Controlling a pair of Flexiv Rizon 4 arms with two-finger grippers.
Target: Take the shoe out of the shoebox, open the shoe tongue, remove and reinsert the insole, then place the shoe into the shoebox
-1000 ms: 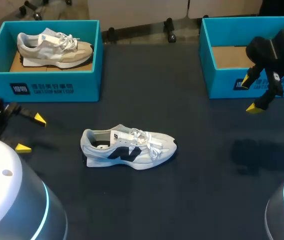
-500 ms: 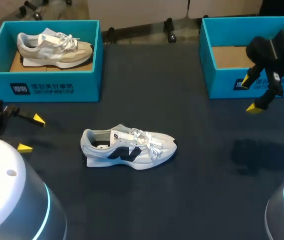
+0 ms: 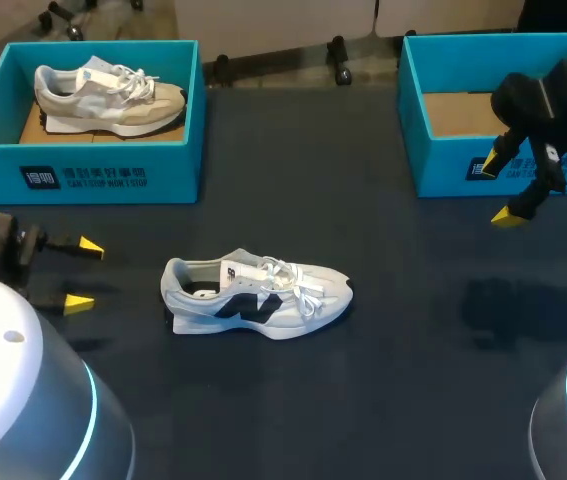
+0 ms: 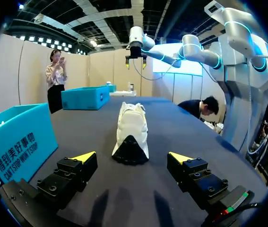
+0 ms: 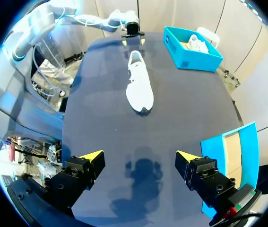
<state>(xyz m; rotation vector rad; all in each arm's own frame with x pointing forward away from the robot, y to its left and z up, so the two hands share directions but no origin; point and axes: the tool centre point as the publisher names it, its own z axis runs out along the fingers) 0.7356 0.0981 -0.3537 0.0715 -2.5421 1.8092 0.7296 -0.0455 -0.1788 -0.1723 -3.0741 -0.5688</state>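
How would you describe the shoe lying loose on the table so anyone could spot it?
Start at the dark table, near the left teal box. There stands a white shoe, out on the tabletop. Unlike the beige shoe inside that box, it has a dark side mark.

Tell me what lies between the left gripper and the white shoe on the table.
Only bare dark table; the head view shows the open left gripper facing the white shoe at its heel.
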